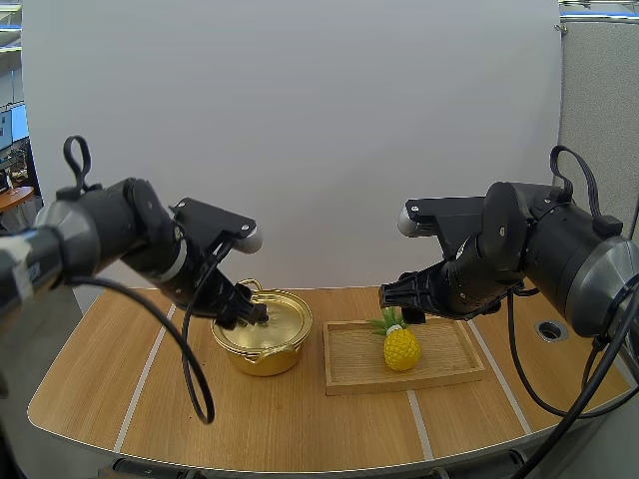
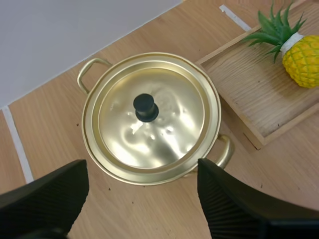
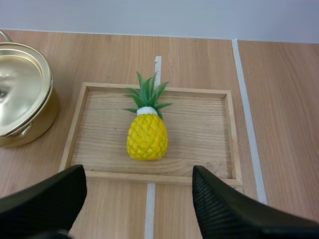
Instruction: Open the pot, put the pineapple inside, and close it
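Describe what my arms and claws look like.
Both the left arm and right arm are bulky, rounded, glossy black with pale grey end caps. The left claw and right claw each have two black fingers with ribbed inner faces.

Light wooden worktop, rounded along the front, striped front to back with pale lines. Down below the left fingers, framed between them: gold pot, closed, sitting flat on the wood. Straight under the right fingers: wooden tray, resting across one pale line, near the pot but not touching. Strip of bare wood between the two. Farther out past the right fingers, away from the pot: small round hole in the surface.
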